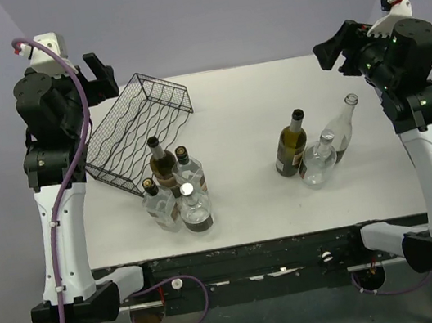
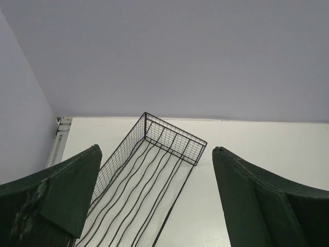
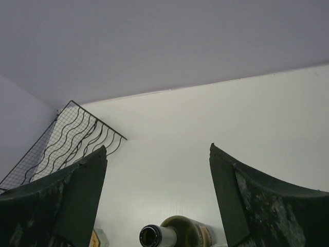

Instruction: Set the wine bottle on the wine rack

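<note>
Top view: The wine bottle (image 1: 291, 146) is seen upright on the table (image 1: 239, 99), right of centre. Its neck is up and its long axis is vertical. A tall clear bottle (image 1: 344, 128) and a squat clear bottle (image 1: 317, 163) are stood just beside it. The wine rack (image 1: 141, 132) is set at the far left, its long axis running diagonally from near-left to far-right. A cluster of four bottles (image 1: 177, 189) is crowded against its near end. The left gripper (image 1: 100, 71) and right gripper (image 1: 332, 51) are held high, well apart from everything.

Left wrist: The left gripper (image 2: 155, 149) is spread wide with nothing between its fingers. The wine rack (image 2: 154, 175) is framed below, its wavy wires running lengthwise.

Right wrist: The right gripper (image 3: 157, 147) is also parted and empty. The mouth and shoulder of the wine bottle (image 3: 187, 231) are caught at the bottom edge, and a corner of the wine rack (image 3: 67, 139) is seen far left.

Risks, as judged: The clear neighbours could be toppled by a finger during the reach, given the tight spacing. Smooth glass could slip or swing when the bottle is tipped level. The rack could be shoved, or the left cluster struck, on approach.
</note>
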`<state>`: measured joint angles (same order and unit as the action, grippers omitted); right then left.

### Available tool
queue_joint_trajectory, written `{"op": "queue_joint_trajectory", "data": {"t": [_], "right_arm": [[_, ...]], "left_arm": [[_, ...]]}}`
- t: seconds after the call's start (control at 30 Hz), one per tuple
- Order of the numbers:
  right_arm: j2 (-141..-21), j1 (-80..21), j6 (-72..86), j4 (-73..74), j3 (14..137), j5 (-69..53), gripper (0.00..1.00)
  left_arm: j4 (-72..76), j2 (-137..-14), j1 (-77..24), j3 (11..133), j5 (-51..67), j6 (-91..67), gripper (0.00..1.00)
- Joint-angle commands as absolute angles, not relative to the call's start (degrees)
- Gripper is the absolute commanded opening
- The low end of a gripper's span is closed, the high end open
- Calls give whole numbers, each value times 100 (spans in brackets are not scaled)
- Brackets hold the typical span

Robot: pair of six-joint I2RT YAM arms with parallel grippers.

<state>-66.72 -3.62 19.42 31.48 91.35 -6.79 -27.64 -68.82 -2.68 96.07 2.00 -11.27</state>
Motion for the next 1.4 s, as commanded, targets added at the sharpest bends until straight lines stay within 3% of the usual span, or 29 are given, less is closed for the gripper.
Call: {"op": "queue_joint_trajectory", "data": {"t": [0.0, 0.13, 0.23, 0.33, 0.53, 0.63, 0.83, 1.0, 1.37], "right_arm": [[-6689, -343, 2013, 3243, 9150, -730, 90], [-6443, -343, 1854, 3016, 8852, -827, 85], [-6100, -343, 2144, 2576, 8500, -711, 89], [-6117, -334, 1960, 2767, 8657, -1194, 91], [-6354, -439, 2082, 2550, 8605, -2950, 91], [-6460, -1087, 1900, 2356, 8473, -3077, 92], [-6934, -2792, 1196, 2303, 8534, -2533, 93], [-7565, -4752, 62, 2724, 8911, -37, 93], [-8884, -5862, -123, 2821, 9579, 755, 92]], "left_arm": [[-2664, -6733, -237, 9466, 245, -1143, 99], [-2567, -6540, -237, 9247, 309, -1151, 99], [-2540, -6303, -229, 8896, 53, -1134, 99], [-2575, -6100, -237, 8623, -150, -1116, 99], [-2944, -5889, -229, 8491, 676, -1107, 99], [-3023, -5705, -229, 8350, 1018, -1090, 99], [-3032, -5344, -229, 8086, 1573, -1151, 99], [-3041, -5125, -229, 7972, 1766, -1204, 99], [-3032, -4843, -237, 7857, 1714, -1231, 99]]}}
